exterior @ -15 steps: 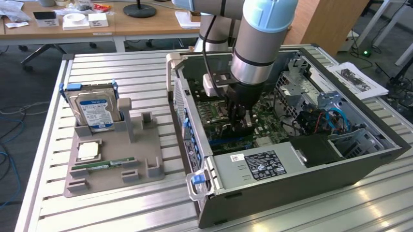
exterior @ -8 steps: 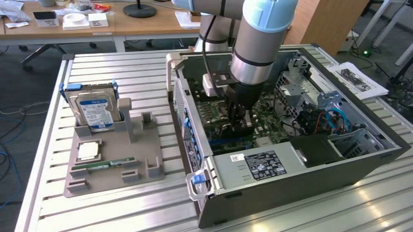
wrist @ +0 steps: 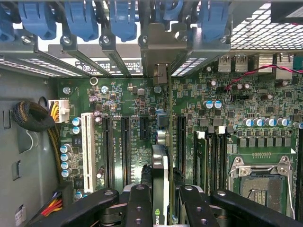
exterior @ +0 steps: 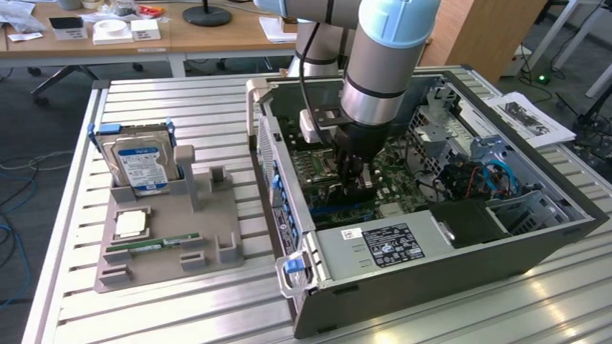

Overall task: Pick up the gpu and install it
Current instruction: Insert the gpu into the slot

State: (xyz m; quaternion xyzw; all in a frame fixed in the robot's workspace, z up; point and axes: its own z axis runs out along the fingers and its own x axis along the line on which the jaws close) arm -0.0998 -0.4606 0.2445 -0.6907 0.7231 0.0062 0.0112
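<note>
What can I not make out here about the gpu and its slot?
- Whether the gpu is seated: in the wrist view the card, seen edge-on, covers its own slot.
- In the exterior view the gripper and the arm hide most of the gpu.
- The power supply label, exterior view: text too small.

The gpu is partly hidden between the jaws, its end cropped.

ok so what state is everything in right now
computer case: lying on its side, open
gpu: held on edge inside the case
end effector: shut on gpu
hard drive: standing upright outside the case
RAM stick: standing on its long edge outside the case
CPU socket: looks empty
</note>
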